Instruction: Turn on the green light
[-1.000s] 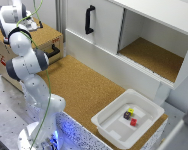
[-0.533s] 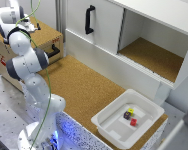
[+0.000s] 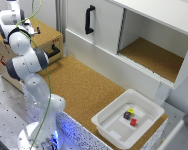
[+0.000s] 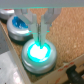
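In the wrist view a round button (image 4: 39, 53) glows bright green in its grey housing on the cork surface. My gripper (image 4: 39, 42) is shut, its two fingers pressed together, and the tips rest on top of the glowing button. A blue button (image 4: 20, 24) sits just beside it, unlit. In the exterior view the arm reaches over the wooden box (image 3: 50, 36) at the far left, and the gripper (image 3: 33, 29) is over the box's top. The buttons are too small to make out there.
A white cabinet with a black handle (image 3: 89, 19) and an open compartment (image 3: 154, 55) stands at the back. A white bin (image 3: 111, 131) at the front right holds red, yellow and dark blocks. A cork mat (image 3: 84, 85) covers the table.
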You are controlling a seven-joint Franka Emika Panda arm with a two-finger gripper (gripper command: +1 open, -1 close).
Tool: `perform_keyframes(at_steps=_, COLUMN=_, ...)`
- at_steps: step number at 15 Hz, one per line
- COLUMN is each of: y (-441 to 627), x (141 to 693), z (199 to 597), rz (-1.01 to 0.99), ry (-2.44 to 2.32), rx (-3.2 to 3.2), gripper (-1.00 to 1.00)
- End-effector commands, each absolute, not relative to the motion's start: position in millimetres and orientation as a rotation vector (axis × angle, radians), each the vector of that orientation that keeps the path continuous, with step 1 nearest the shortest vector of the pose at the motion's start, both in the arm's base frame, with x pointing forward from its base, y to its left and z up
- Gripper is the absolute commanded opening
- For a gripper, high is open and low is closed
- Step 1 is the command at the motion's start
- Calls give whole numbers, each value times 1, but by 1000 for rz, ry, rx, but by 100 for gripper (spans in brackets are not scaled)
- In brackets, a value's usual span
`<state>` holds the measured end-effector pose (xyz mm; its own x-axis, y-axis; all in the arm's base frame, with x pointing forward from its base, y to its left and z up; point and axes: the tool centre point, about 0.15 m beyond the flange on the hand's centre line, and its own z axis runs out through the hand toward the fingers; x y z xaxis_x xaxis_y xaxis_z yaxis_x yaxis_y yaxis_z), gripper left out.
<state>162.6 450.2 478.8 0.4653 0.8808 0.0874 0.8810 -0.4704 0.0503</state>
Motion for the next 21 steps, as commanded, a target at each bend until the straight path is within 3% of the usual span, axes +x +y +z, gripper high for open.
perform_keyframes(at_steps=1, y=446, x=141, z=548, rz=-201, ry=-1740, rx=-2738, gripper=100)
perform_keyframes(at_steps=3, y=443, x=144, z=529, rz=-83, ry=-1650, rx=-2735, gripper=100)
perform_keyframes(at_steps=21, y=443, x=144, z=529, rz=-83, ry=-1650, rx=-2735, gripper=100)
